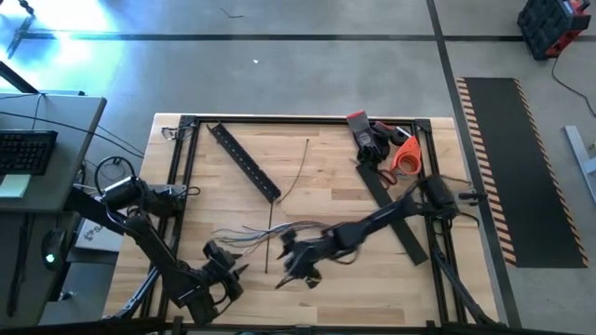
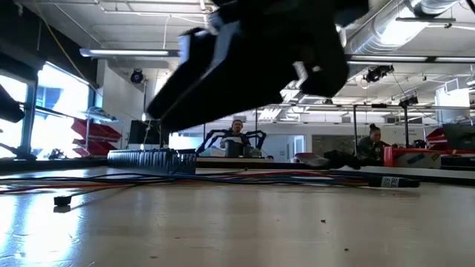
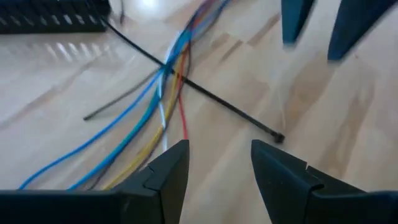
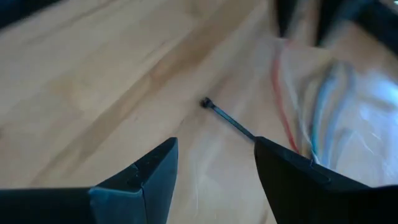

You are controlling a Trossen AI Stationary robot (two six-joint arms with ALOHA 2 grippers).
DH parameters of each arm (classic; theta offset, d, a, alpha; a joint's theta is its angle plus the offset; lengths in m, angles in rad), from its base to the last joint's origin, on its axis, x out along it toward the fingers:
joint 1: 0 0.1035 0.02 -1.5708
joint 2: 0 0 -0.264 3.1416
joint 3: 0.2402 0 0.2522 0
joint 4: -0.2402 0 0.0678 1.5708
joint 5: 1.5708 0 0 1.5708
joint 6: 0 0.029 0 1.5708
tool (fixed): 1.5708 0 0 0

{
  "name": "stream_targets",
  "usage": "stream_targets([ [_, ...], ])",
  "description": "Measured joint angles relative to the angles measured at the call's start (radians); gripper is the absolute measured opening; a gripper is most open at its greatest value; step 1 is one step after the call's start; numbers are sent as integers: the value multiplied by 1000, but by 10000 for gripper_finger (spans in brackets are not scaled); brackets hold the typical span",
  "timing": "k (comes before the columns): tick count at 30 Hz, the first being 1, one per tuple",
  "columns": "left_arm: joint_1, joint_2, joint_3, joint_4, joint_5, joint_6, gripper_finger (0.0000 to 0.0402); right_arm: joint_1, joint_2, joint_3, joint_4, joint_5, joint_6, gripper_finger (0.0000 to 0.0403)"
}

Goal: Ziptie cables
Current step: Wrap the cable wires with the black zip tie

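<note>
Lying fanned across the middle of the wooden table (image 1: 307,177), the cables (image 1: 251,233) are a loose handful of thin blue, yellow and red wires, bunched at one end and splayed at the other, just beside the flat perforated bar (image 1: 244,163). A black zip tie (image 3: 205,96) lies across them, its head (image 4: 207,102) resting on bare wood just ahead of the right gripper (image 4: 214,165). Both grippers hover low with fingers spread and nothing between them; the left gripper (image 3: 219,168) faces the splayed ends. Judgement: the wires are light, limp and springy, so they will slide and fan apart unless pinched where they already run together. The tie looks stiffer but slick and flat; its head end offers the surest hold.
</note>
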Motion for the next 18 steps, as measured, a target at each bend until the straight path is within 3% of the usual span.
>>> stream_targets([
  [6,-3,-2,-48,23,-48,-32,156,-43,187,323,-265,-168,-148,199],
  [14,-3,2,-50,63,-72,-11,156,-84,410,673,-513,-213,-205,197],
  [18,-3,2,-50,95,-71,23,156,-98,462,755,-591,-236,-203,157],
])
